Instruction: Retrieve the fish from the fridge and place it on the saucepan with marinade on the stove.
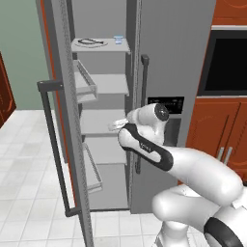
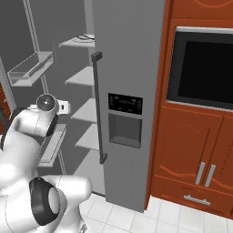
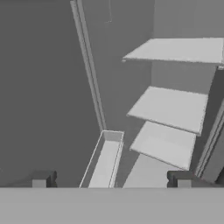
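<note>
I'm seeing the fish (image 1: pixel 90 43) lying dark and slender at upper left in the fridge (image 1: pixel 169 58); my hand (image 3: pixel 111 180) is hanging released.

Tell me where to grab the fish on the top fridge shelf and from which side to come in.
Grip the fish across its slender middle, coming down from above and in front. It lies flat on the top shelf of the fridge, so its narrow width likely suits the open gripper; a small cup stands beside it.

A black wall oven (image 2: pixel 205 68) sits in reddish-brown wood cabinets (image 2: pixel 191 159) on the right, above white floor tiles (image 1: pixel 24 193).
</note>
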Controlling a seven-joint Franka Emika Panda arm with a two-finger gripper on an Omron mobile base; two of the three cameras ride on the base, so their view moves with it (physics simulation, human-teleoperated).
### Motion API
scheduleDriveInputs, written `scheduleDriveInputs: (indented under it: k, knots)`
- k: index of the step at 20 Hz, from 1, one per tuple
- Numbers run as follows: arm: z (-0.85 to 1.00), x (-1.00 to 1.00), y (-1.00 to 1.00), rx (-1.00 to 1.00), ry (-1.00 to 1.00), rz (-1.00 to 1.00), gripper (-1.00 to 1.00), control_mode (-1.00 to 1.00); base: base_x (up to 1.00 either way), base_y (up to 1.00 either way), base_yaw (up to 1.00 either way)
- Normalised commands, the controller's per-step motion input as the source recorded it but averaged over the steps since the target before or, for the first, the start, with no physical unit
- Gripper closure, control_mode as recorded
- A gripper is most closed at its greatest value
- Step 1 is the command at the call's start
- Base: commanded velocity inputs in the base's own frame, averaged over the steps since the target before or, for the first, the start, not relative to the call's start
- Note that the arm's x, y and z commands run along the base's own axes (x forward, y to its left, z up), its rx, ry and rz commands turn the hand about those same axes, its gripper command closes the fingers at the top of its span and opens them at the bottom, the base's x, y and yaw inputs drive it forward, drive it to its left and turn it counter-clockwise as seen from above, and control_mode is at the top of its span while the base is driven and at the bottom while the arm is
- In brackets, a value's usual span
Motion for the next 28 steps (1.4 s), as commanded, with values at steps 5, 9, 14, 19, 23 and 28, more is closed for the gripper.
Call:
scheduleDriveInputs:
  k: [5,9,14,19,23,28]
  knots:
    - [0.0,0.0,-0.15,0.6,-0.03,0.0,-1.0,-1.0,0.0,0.0,0.0]
    - [0.0,0.01,-0.02,0.52,0.0,0.0,-1.0,-1.0,0.0,0.0,0.0]
    - [0.0,0.21,0.0,0.16,0.0,-0.05,-1.0,-1.0,0.0,0.0,0.0]
    - [-0.21,0.43,0.26,0.13,0.19,0.0,-1.0,-1.0,0.0,0.0,0.0]
    - [-0.2,0.51,0.46,0.12,0.28,0.0,-1.0,-1.0,0.0,0.0,0.0]
    - [-0.04,0.43,0.39,0.13,0.26,0.0,-1.0,-1.0,0.0,0.0,0.0]
